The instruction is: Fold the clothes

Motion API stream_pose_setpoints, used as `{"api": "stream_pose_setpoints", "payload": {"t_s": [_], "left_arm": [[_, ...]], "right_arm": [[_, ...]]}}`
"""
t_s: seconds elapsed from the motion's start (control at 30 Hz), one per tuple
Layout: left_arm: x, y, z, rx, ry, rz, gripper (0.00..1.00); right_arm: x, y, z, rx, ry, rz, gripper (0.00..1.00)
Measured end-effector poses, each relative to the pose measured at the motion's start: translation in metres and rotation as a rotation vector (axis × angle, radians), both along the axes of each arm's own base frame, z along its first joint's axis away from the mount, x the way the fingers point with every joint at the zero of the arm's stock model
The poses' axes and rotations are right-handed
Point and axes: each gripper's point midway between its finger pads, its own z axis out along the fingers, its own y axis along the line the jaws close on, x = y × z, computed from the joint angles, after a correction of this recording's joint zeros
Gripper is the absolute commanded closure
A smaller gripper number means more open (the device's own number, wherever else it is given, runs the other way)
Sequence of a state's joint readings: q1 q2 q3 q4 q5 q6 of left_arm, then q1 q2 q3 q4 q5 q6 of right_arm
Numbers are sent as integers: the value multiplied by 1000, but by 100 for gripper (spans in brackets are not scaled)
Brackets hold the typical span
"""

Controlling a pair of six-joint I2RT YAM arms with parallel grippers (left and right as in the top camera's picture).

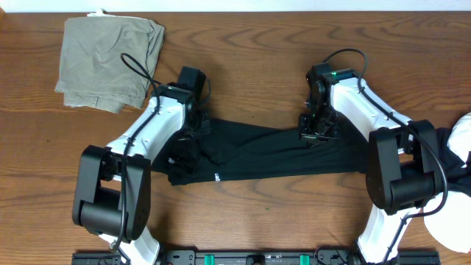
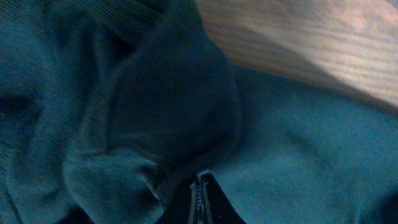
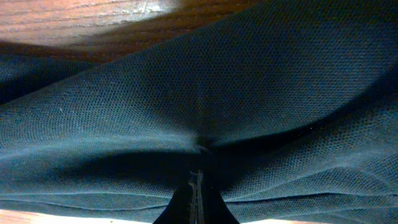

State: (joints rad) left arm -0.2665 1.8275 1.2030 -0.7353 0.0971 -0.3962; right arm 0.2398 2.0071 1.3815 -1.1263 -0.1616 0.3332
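**Both grippers clamped on a black garment stretched across the table**

Nearest you, between the two arm bases, the black garment lies as a wide band across the middle of the wooden table. A small white logo shows close to its near edge, left of centre. The garment's left end is bunched into folds beside your left arm.

Just beyond, your left gripper is closed on the garment's far-left edge. In its wrist view the fingers meet, with rumpled cloth heaped above them. Your right gripper is pinched tight on the far-right edge, and creases in the mesh fabric run straight to its fingertips. Between the two grippers the far edge runs nearly straight.

At the right edge of the table, white and black fabric is partly hidden behind your right arm.

Farthest off, in the far-left corner, an olive-khaki folded garment lies well apart from the black one.
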Motion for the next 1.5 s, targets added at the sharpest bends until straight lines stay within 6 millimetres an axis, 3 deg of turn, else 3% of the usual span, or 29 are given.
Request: {"api": "stream_pose_setpoints", "payload": {"t_s": [0.23,0.63,0.83,0.97,1.1,1.2,1.27,1.33,1.43,1.5], "left_arm": [[2,19,-9,45,19,38,94],[1,91,-11,138,53,209,94],[-7,105,-9,150,84,239,94],[-4,106,15,145,27,247,94],[4,110,62,144,-115,260,94],[5,111,101,133,-227,271,94],[3,110,117,122,-266,274,93],[-1,106,127,93,-288,267,84],[-3,94,129,25,-280,240,54],[-4,86,127,-15,-268,229,30]], "right_arm": [[-2,-1,0,-2,10,0,99],[-3,0,1,-2,11,0,99],[-3,-1,1,-3,13,-2,99],[-4,-4,1,-7,20,-8,99],[-11,-22,7,-50,67,-43,99],[-6,-41,14,-78,71,-95,99],[-1,-51,17,-85,62,-129,99],[2,-62,21,-90,48,-158,99],[4,-78,32,-100,24,-201,98],[4,-91,44,-105,-4,-238,78]]}}
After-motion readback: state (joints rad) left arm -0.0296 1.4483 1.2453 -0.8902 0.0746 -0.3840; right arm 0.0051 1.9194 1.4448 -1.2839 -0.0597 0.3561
